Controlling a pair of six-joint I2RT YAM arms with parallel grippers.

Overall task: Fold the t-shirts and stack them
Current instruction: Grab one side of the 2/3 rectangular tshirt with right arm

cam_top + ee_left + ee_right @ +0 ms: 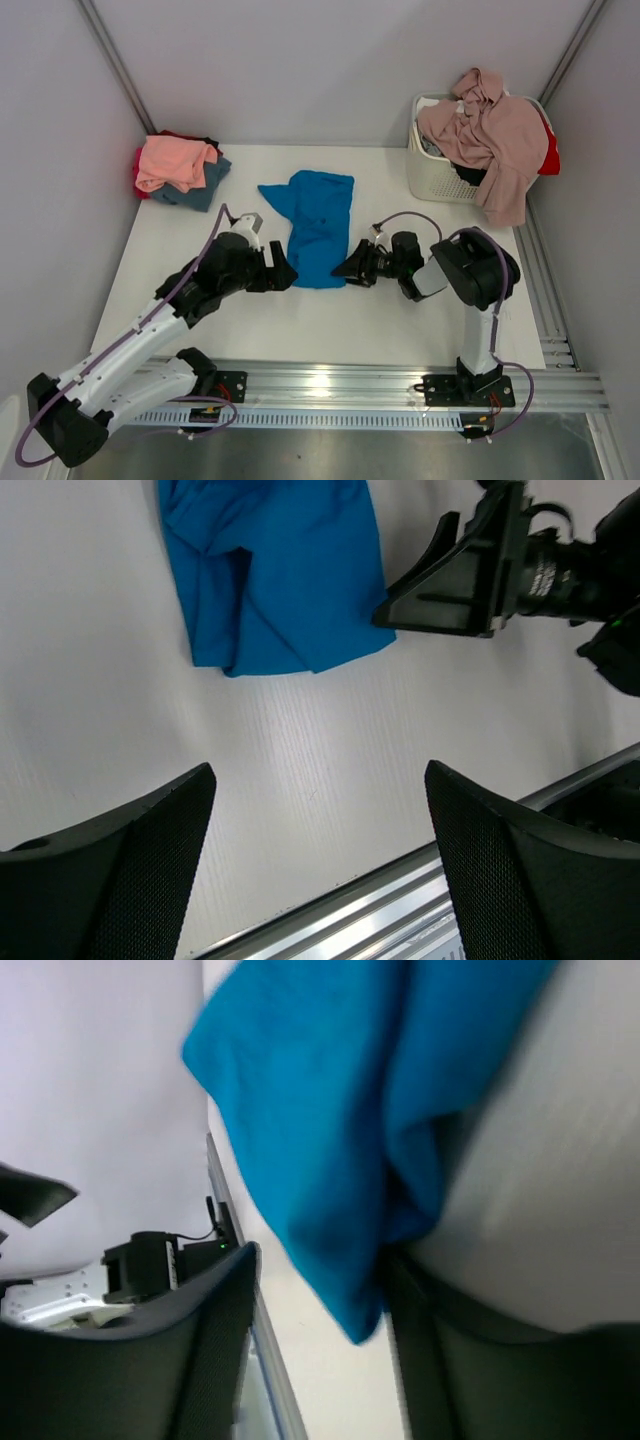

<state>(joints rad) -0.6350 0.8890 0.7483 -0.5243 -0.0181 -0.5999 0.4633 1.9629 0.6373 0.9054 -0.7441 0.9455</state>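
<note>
A bright blue t-shirt [318,225] [280,580] [330,1110] lies folded into a long strip in the middle of the table. My left gripper [285,275] [320,780] sits by its near left corner, open and empty, with bare table between the fingers. My right gripper [345,270] [322,1253] is at the shirt's near right corner. Its jaws stand apart, with the blue corner hanging between them against one finger. The left wrist view also shows the right gripper [440,580] touching the shirt's edge.
Folded shirts are stacked at the back left: salmon pink [172,160] on top, slate blue-grey [205,185] and red [137,170] under it. A white slatted basket [430,170] at the back right holds a mauve-pink shirt [495,135] spilling over its rim. A metal rail [330,385] runs along the near edge.
</note>
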